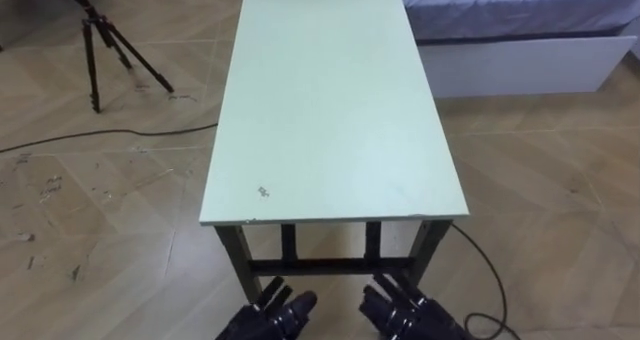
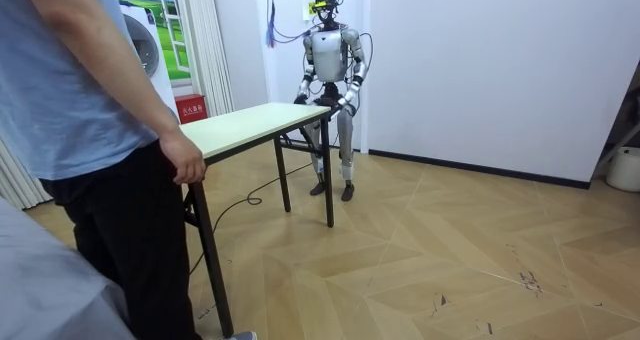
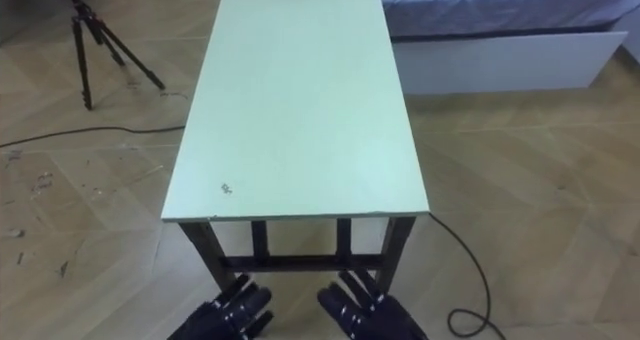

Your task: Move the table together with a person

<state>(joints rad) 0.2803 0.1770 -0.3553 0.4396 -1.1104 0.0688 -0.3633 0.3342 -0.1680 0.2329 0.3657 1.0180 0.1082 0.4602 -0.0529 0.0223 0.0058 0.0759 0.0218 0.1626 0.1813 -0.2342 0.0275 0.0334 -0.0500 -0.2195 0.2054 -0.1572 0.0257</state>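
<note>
A long pale green table point(image 1: 335, 100) on dark legs stretches away from me over the wooden floor. My left hand point(image 1: 268, 318) and right hand point(image 1: 405, 312) hang below its near end, fingers straight and open, a little short of the edge and touching nothing. In the room view I stand at the table's point(image 2: 250, 122) far end with my right hand point(image 2: 346, 99) near its corner. A person in a blue shirt stands at the other end, one hand point(image 2: 186, 160) resting on the table's edge.
A bed with a white frame point(image 1: 520, 60) stands to the table's right. A black tripod point(image 1: 100, 40) stands at the far left, with a cable point(image 1: 100, 135) across the floor. Another cable point(image 1: 490, 280) loops near the right table leg.
</note>
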